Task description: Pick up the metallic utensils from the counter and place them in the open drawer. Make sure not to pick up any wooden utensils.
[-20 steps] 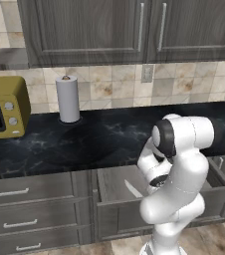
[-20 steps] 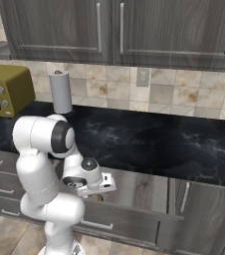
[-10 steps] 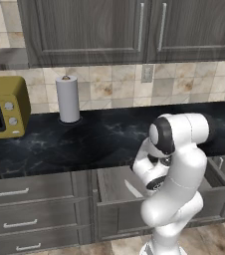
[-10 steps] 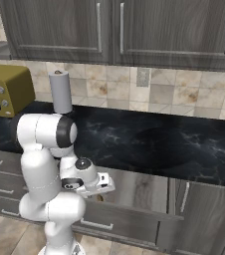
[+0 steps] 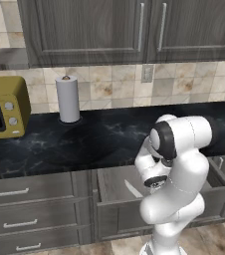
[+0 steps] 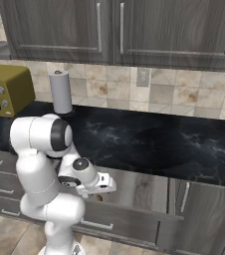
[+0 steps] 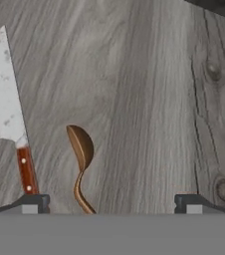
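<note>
My gripper hangs open over the open drawer, nothing between its fingertips. On the drawer's grey wood-grain bottom lies a knife with a pale silvery blade and a red-brown handle, just left of my left fingertip. Beside it rests a small glossy brown spoon; metal or wood, I cannot tell. From the left base view the knife shows inside the drawer, with my hand above it. The black counter carries no utensils that I can see.
A yellow microwave and a paper towel roll stand at the counter's left. Closed grey drawers sit left of the open one. Upper cabinets hang above the tiled wall.
The arm has shifted only slightly above the drawer. The jaws stay wide apart throughout.
</note>
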Robot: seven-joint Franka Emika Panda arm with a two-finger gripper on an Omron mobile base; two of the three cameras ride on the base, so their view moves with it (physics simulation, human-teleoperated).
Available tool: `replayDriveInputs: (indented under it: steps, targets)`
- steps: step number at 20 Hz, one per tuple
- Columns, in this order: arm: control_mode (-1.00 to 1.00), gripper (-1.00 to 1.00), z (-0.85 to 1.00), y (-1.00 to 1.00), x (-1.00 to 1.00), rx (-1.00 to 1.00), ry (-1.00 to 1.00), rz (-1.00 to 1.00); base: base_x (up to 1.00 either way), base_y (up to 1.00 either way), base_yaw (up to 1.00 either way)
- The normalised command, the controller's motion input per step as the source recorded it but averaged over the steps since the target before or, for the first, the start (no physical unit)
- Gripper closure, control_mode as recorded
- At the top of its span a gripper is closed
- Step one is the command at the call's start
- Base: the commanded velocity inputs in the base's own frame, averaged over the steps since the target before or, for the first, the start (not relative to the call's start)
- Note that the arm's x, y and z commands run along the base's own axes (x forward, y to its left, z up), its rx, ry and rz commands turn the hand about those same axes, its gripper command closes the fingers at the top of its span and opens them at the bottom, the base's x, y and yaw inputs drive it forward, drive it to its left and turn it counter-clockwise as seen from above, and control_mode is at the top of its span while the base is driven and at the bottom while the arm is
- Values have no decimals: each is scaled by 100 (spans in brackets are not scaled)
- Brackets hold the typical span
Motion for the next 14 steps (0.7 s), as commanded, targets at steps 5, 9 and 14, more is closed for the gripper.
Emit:
replayDriveInputs:
  steps: [5, 9, 14]
  targets:
    - [-100, -100, 84, -41, 4, 16, 20, -6, 0, 0, 0]
    - [-100, -100, 100, -35, 25, 15, 23, -9, 0, 0, 0]
    - [-100, -100, 100, -34, 43, 15, 25, -11, 0, 0, 0]
